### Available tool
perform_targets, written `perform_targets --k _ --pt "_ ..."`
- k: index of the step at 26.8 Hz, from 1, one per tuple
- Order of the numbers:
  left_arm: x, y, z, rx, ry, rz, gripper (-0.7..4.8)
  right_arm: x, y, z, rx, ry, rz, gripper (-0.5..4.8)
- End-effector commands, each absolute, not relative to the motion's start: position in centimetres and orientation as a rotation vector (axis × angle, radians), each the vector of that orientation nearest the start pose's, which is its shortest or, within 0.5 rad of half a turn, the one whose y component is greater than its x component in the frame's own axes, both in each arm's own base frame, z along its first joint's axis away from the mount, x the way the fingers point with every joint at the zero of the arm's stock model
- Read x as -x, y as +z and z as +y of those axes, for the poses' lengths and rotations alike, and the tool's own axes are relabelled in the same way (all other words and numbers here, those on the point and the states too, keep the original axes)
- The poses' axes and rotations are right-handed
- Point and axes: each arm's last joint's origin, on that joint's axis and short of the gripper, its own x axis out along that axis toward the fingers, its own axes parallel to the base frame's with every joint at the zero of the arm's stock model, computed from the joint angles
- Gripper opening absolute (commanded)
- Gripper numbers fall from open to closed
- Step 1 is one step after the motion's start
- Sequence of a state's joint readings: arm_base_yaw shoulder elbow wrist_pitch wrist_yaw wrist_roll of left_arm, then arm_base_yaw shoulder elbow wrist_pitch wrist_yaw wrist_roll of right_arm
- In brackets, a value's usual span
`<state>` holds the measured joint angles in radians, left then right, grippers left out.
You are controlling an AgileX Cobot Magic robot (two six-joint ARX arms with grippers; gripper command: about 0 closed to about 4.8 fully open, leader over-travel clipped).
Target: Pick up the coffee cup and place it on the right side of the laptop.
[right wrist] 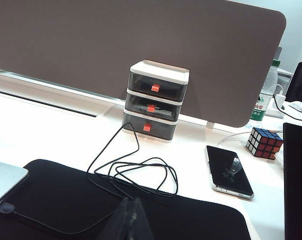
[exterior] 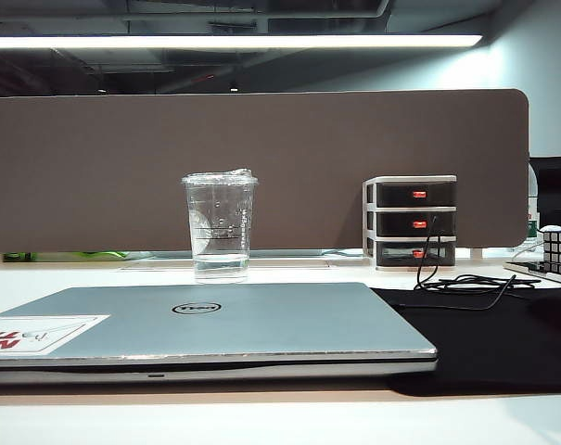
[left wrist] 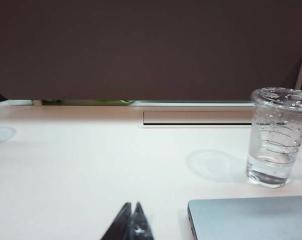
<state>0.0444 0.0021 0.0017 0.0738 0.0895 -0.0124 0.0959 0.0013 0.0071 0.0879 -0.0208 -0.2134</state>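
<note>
The coffee cup (exterior: 220,225) stands upright on the white table (left wrist: 66,165), just behind the back edge of the closed laptop (exterior: 206,329), at about twelve o'clock from the logo on the lid in the exterior view. Nothing holds it, so the step in hand looks like the first reach. To do it well, the arm should probably come in level, with its jaws spread wider than the tapered wall, and close gently around the middle: thin plastic with water inside will likely buckle or spill if squeezed hard or tipped. The landing spot, at three o'clock from the laptop, is covered by a black mat (right wrist: 141,210) with a loose black cable (right wrist: 136,175) coiled on it, so the cup ought to be set down clear of the wire. The left gripper (left wrist: 132,225) hangs low over bare table, its fingertips pressed together, the cup at about two o'clock from it. The right gripper (right wrist: 131,220) sits above the mat, its jaws likewise meeting, empty.
</note>
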Motion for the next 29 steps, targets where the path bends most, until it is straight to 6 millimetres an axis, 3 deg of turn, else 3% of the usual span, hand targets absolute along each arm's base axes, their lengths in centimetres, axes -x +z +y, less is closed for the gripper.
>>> perform_targets --k 1,8,13,15,20,29 --pt "-9.7 17.4 0.2 0.006 -0.049 -0.088 -0.02 -9.7 17.4 1.0 0.206 0.106 -0.116 -0.01" --pt "-9.7 17.4 0.1 0.011 -0.084 -0.088 -0.02 -9.7 17.4 1.0 0.189 0.116 -0.112 -0.01" --pt "-9.6 17.4 -0.6 0.002 -0.309 -0.084 -0.02 -9.6 17.1 1.2 0.036 0.188 -0.071 -0.01" --pt "-9.5 17.4 -0.8 0.014 -0.393 -0.079 -0.03 -9.6 16.6 1.5 0.015 0.3 -0.026 -0.01" --pt "-9.5 17.4 -0.9 0.081 -0.414 -0.065 -0.03 -9.4 15.9 2.1 0.006 0.5 0.045 -0.01" --pt "-9.4 17.4 -1.0 0.193 -0.463 -0.036 -0.02 -9.3 15.9 2.2 -0.017 0.543 0.055 -0.01"
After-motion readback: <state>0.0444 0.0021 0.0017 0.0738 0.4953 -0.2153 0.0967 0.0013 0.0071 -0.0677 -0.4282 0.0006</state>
